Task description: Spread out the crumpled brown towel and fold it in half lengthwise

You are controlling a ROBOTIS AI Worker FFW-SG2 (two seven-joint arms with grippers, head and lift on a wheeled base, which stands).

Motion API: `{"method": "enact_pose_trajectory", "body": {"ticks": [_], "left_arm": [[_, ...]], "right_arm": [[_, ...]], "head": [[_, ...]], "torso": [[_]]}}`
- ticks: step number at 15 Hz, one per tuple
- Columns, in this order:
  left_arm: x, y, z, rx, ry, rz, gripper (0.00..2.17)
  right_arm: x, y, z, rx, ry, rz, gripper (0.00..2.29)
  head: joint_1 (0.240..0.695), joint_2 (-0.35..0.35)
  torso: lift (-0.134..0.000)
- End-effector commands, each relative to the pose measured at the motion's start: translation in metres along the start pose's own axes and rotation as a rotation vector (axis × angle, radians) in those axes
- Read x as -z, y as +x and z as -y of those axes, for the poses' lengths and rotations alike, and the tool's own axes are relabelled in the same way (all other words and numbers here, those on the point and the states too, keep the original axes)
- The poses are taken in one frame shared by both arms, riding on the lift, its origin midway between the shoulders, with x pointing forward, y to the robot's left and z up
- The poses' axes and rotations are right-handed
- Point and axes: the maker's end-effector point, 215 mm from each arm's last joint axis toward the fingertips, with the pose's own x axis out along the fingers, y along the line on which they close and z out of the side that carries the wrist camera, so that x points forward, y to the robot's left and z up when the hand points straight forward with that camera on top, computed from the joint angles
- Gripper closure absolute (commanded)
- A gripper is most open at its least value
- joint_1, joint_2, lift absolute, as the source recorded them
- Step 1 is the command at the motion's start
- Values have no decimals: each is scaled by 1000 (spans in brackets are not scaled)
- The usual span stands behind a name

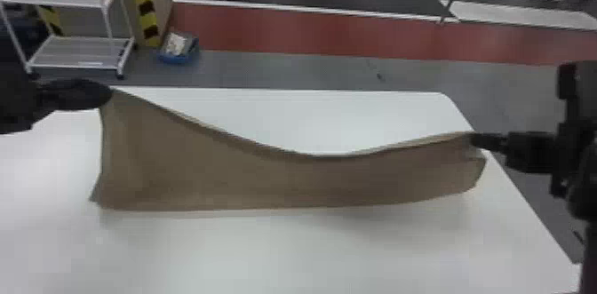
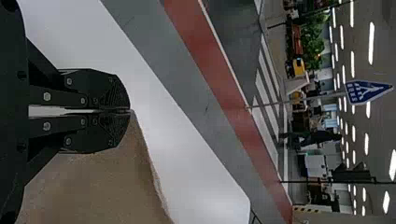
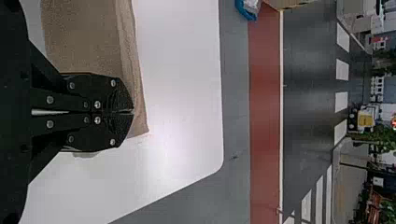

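The brown towel hangs stretched between both grippers above the white table, its upper edge sagging in the middle. At its upper left corner, my left gripper holds it. At the right end my right gripper grips the towel's upper edge. In the left wrist view, the left gripper is shut on a corner of the towel. The right wrist view has the right gripper shut, with the towel between its fingertips and a fold along the towel's edge.
Beyond the table's far edge stand a white shelf cart with a red item on it, a striped post and a blue bin on the floor. The table's right edge runs diagonally below the right arm.
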Motion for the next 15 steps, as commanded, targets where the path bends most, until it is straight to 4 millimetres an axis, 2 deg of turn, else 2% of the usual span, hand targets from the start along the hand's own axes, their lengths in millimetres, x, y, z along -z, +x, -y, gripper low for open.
{"method": "enact_pose_trajectory", "body": {"ticks": [1,3,5,7,8,9,10,12,13,14,15], "left_arm": [[-29,36,-25,-21,-12,21,1092],[-63,69,-47,-68,30,42,1092],[-111,89,-75,-121,79,81,1092],[-160,80,-105,-189,137,128,1092],[-176,70,-116,-209,147,145,1092],[-183,53,-131,-238,158,154,1092],[-175,37,-141,-255,151,151,1092],[-140,12,-137,-277,140,128,1092],[-119,2,-132,-278,119,112,1092],[-90,-11,-120,-267,77,102,1092],[-58,-21,-99,-250,60,85,1092]], "right_arm": [[-39,30,-26,-47,-6,0,1193],[-71,54,-41,-73,-13,-6,1193],[-115,68,-43,-75,-35,24,1193],[-174,61,-37,-73,-36,89,1193],[-195,53,-27,-68,-26,114,1193],[-215,41,-16,-74,-24,145,1193],[-213,37,-10,-92,-19,141,1193],[-185,23,-4,-113,-42,119,1193],[-163,16,5,-105,-49,111,1193],[-128,8,11,-122,-33,87,1193],[-87,0,17,-142,-29,53,1193]], "head": [[687,-143],[625,-116],[575,-106],[524,-105],[458,-102],[430,-102],[403,-103],[356,-96],[357,-84],[373,-79],[393,-77]], "torso": [[-124],[-124],[-124],[-124],[-124],[-124],[-124],[-124],[-124],[-124],[-124]]}}
